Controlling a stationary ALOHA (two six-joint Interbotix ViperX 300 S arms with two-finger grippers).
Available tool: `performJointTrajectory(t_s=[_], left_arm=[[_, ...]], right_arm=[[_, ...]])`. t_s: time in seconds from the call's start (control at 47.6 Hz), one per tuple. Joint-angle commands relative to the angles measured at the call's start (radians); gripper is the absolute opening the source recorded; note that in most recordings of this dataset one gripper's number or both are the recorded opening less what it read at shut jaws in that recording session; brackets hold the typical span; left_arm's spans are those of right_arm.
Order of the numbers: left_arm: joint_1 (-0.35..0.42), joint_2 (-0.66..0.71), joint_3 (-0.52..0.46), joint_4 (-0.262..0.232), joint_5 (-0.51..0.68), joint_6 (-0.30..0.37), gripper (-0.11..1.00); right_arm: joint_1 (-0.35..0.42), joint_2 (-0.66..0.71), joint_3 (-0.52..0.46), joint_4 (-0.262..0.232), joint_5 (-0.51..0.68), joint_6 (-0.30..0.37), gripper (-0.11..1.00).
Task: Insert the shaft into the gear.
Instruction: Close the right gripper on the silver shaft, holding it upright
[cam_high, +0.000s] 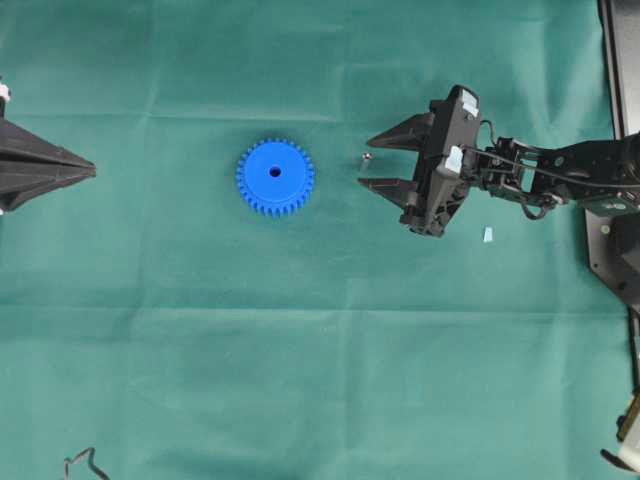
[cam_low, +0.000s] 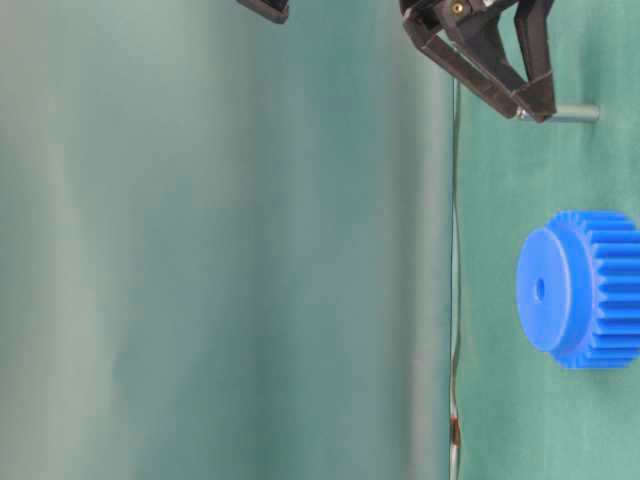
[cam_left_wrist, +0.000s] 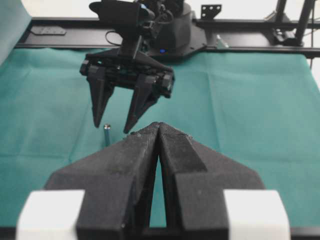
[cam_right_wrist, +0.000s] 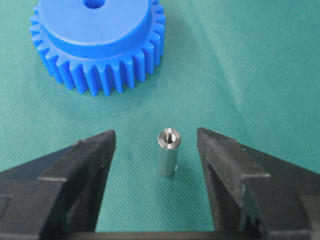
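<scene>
At the left edge of the overhead view the left gripper (cam_high: 92, 170) has its jaws pressed together; the flat, bright blue plastic toothed gear (cam_high: 275, 177) lies left of centre; the short silver metal shaft (cam_high: 365, 158) stands upright (untouched) between the spread fingers of the right gripper (cam_high: 365, 163), right of centre

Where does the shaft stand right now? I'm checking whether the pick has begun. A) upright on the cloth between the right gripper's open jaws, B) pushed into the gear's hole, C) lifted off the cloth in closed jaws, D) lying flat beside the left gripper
A: the right wrist view shows the shaft upright on the cloth, a gap on each side to the right gripper, its jaws open; the gear lies apart.
</scene>
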Motion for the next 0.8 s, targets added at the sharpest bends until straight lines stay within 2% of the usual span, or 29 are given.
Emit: performJointTrajectory(t_s=[0.0, 0.189, 0.378, 0.609, 0.777], left_arm=[[0.002, 0.008, -0.023, 0.002, -0.006, -0.002, 0.00], [0.002, 0.008, -0.023, 0.002, -0.006, -0.002, 0.00], [0.002, 0.008, -0.023, 0.002, 0.003, -0.002, 0.00], [0.002, 0.008, -0.025, 0.002, 0.005, -0.002, 0.00], [0.002, 0.008, -0.025, 0.002, 0.003, -0.002, 0.00]], right_arm=[[0.000, -0.006, -0.012, 0.003, -0.006, 0.006, 0.64], [0.000, -0.006, -0.012, 0.002, 0.008, 0.008, 0.47], [0.000, -0.006, -0.012, 0.002, 0.015, 0.008, 0.17], [0.000, -0.011, -0.012, 0.002, 0.021, 0.009, 0.17], [-0.002, -0.074, -0.012, 0.002, 0.058, 0.000, 0.17]])
